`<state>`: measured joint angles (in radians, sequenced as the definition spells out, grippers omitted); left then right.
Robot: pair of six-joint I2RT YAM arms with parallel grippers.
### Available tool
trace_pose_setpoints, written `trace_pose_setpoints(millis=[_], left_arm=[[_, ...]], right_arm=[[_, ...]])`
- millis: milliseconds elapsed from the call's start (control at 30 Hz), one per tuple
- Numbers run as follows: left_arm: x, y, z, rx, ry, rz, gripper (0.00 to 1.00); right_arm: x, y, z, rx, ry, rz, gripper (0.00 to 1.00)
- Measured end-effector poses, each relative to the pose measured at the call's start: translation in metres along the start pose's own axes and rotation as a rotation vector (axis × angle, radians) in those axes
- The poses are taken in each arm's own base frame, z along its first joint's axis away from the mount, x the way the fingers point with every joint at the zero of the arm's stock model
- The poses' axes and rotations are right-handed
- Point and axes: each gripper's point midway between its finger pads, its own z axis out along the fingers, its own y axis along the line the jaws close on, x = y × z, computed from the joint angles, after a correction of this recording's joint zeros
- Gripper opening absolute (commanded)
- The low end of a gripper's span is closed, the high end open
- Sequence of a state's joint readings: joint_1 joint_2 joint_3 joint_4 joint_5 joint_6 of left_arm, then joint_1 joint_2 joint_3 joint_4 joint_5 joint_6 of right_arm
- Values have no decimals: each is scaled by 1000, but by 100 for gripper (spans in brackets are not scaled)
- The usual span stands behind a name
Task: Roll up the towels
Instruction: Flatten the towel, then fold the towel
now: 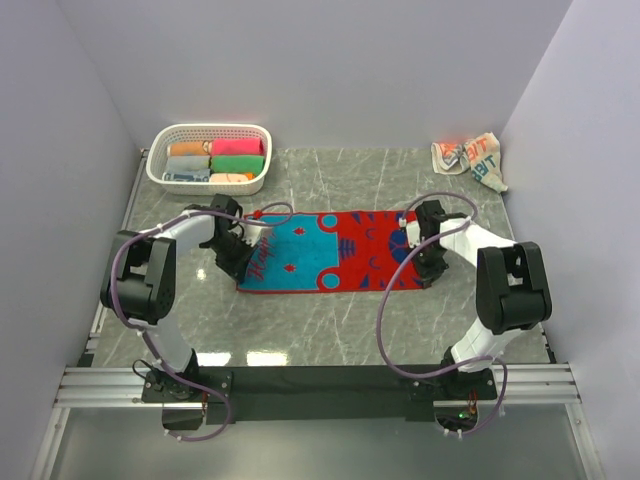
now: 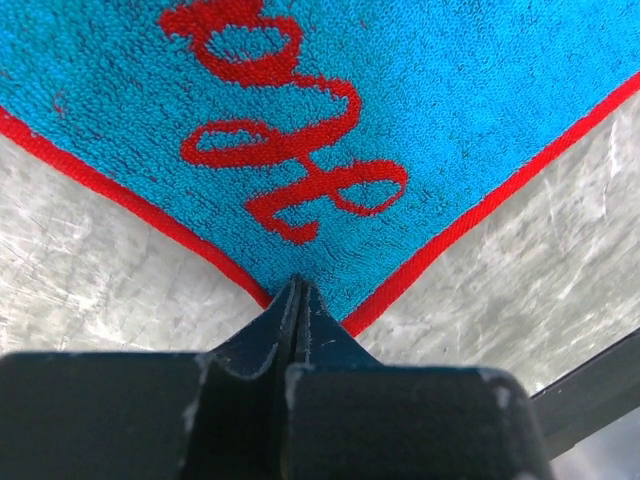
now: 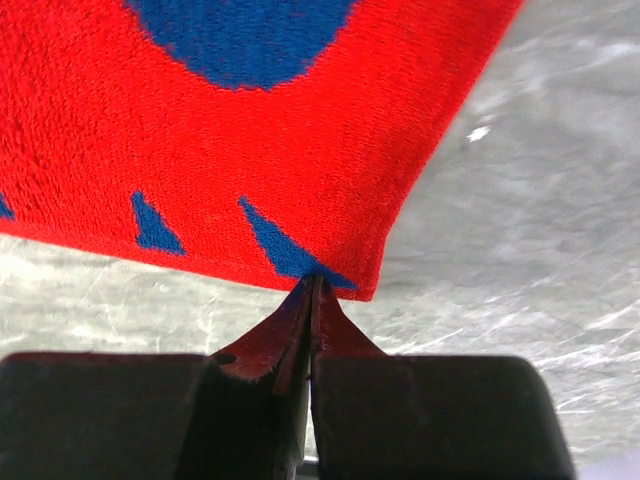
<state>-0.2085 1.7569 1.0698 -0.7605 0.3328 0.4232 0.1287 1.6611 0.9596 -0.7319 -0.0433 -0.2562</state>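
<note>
— Where's the towel?
— The red-and-blue towel [image 1: 330,250] lies flat mid-frame on the table [image 1: 330,320].
— Your fingers?
— My left gripper [image 2: 298,292] is clenched on its blue corner, at the left end. My right gripper [image 3: 314,288] pinches the red edge beside the right corner.
— Others?
— A crumpled towel [image 1: 470,158] sits upper right, and rolled towels [image 1: 238,148] fill the basket [image 1: 205,187] upper left.
</note>
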Motion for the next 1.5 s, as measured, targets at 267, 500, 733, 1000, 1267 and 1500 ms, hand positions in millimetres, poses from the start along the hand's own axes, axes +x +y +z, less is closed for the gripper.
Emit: trace_pose_setpoints(millis=[267,500,733,1000,1267,1500], left_arm=[[2,-2,-15,22,44,24,37],[-93,18,-80,-33,-222,72,46],[-136,73,-96,-172,-363,-2,28],[-147,102,-68,-207,-385,-86,33],[-152,108,-68,-218,-424,-114,37],[-151,110,-67,-215,-430,-142,38]], right_arm=[[2,26,-16,-100,39,-61,56],[-95,-7,-86,-72,-256,-14,54],[-165,-46,-90,6,-359,49,40],[-182,-62,-25,41,-255,120,41],[-207,-75,-10,81,-282,169,40],[-219,-79,3,82,-285,177,38]])
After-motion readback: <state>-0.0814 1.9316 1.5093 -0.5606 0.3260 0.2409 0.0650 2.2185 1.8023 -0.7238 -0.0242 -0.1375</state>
